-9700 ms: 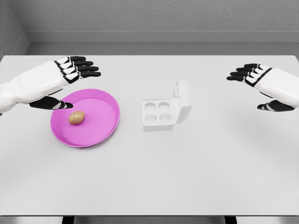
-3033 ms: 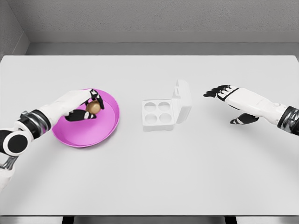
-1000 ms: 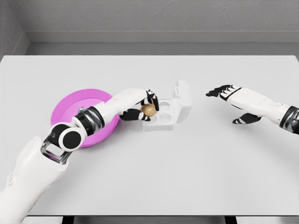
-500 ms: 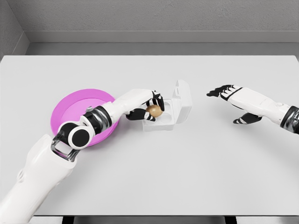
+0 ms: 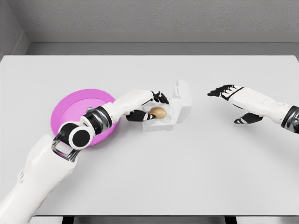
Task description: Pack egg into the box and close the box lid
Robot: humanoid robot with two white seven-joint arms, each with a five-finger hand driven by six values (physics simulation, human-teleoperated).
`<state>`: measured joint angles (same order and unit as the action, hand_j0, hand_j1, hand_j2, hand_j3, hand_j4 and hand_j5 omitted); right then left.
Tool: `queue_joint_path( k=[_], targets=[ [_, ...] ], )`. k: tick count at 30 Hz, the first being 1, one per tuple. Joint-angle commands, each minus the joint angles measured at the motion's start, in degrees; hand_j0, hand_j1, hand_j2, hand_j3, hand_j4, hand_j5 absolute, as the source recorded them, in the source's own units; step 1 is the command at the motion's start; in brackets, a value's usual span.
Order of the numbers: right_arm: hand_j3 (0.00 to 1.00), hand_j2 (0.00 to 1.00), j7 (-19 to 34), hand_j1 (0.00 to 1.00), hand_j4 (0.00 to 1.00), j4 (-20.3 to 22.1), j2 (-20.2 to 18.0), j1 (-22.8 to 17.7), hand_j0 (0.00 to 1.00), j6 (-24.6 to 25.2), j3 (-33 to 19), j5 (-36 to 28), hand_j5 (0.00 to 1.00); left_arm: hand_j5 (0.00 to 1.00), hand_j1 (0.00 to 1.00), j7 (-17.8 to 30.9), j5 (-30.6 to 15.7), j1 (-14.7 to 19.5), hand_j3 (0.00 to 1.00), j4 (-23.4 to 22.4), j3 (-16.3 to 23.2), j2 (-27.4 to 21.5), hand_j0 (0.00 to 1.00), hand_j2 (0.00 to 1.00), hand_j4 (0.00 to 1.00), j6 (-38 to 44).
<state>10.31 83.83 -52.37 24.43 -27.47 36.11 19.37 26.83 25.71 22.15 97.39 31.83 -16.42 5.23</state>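
At frame centre the egg (image 5: 158,112) is seen lying in the box (image 5: 161,116), beside the left robot hand (image 5: 148,106), whose fingers are spread. It is judged fragile and smooth, best pinched lightly across its sides. The right robot hand (image 5: 233,95) is held open at the right.

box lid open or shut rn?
Open. The lid stands upright at the right side of the box, its cups exposed, with the egg visible.

— What is getting covered? 
— The left arm (image 5: 70,135) is hiding the plate's (image 5: 70,105) near right part. 
— And the edges? 
— The right forearm (image 5: 285,114) is running off right.
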Motion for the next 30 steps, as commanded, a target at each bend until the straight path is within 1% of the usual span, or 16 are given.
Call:
queue_joint_path(
  k=[1, 15, 16, 17, 19, 23, 24, 26, 27, 28, 30],
  targets=[
    [1.0, 1.0, -0.03, 1.0, 1.0, 0.02, -0.1, 0.0, 1.0, 0.04, -0.07, -0.3, 1.0, 0.72, 0.72, -0.02, -0.13, 0.0, 0.72, -0.01, -0.01, -0.02, 0.72, 0.72, 0.72, -0.04],
    [1.0, 1.0, -0.03, 1.0, 1.0, -0.07, -0.19, 0.0, 1.0, 0.04, -0.16, -0.3, 1.0, 0.72, 0.72, -0.02, -0.22, 0.0, 0.72, -0.01, -0.36, -0.19, 0.72, 0.72, 0.72, 0.05],
    [1.0, 1.0, -0.03, 1.0, 1.0, -0.07, -0.19, 0.0, 1.0, 0.04, -0.25, -0.3, 1.0, 0.73, 0.73, -0.02, -0.31, 0.0, 0.73, -0.01, -0.54, -0.19, 0.73, 0.73, 0.73, 0.05],
    [1.0, 1.0, -0.03, 1.0, 1.0, -0.07, -0.27, 0.0, 1.0, 0.04, -0.16, -0.3, 1.0, 0.8, 0.8, -0.02, -0.31, 0.0, 0.8, -0.01, -0.63, -0.19, 0.8, 0.8, 0.8, 0.14],
    [1.0, 1.0, -0.03, 1.0, 1.0, -0.07, -0.19, 0.0, 1.0, 0.04, -0.25, -0.3, 1.0, 0.85, 0.85, -0.02, -0.39, 0.0, 0.85, -0.01, -0.45, -0.28, 0.85, 0.85, 0.85, 0.14],
    [1.0, 1.0, -0.03, 1.0, 1.0, 0.11, -0.19, 0.0, 1.0, -0.04, -0.34, -0.21, 1.0, 0.85, 0.85, -0.02, -0.66, -0.09, 0.85, 0.69, -0.89, -0.37, 0.85, 0.85, 0.85, 0.14],
    [1.0, 1.0, -0.03, 1.0, 1.0, 0.11, -0.19, 0.09, 1.0, -0.13, -0.42, -0.3, 1.0, 0.94, 0.94, -0.02, -1.01, 0.17, 0.94, 0.96, -0.98, -0.63, 0.94, 0.94, 0.94, 0.05],
    [1.0, 1.0, -0.03, 1.0, 1.0, 0.02, -0.19, 0.09, 1.0, -0.04, -0.34, -0.3, 1.0, 1.0, 1.0, -0.02, -1.53, -0.44, 1.0, 4.91, -4.58, -1.42, 1.0, 1.0, 1.0, 0.05],
    [1.0, 1.0, -0.03, 1.0, 1.0, 0.02, -0.19, 0.09, 1.0, -0.04, -0.34, -0.3, 1.0, 1.0, 1.0, -0.11, -4.52, -0.44, 1.0, 5.61, -6.42, -3.44, 1.0, 1.0, 1.0, -0.13],
    [1.0, 1.0, -0.03, 1.0, 1.0, 0.19, -0.19, 0.09, 1.0, -0.04, -0.34, -0.3, 1.0, 1.0, 1.0, -0.11, -9.09, -0.09, 1.0, 5.79, -8.27, -6.78, 1.0, 1.0, 1.0, -3.46],
    [1.0, 1.0, 0.06, 1.0, 1.0, 0.46, -0.1, 0.09, 1.0, -0.39, -0.07, -0.21, 1.0, 1.0, 1.0, 0.07, -15.94, -0.97, 1.0, 5.79, -13.81, -11.61, 1.0, 1.0, 1.0, -12.16]
  ],
)
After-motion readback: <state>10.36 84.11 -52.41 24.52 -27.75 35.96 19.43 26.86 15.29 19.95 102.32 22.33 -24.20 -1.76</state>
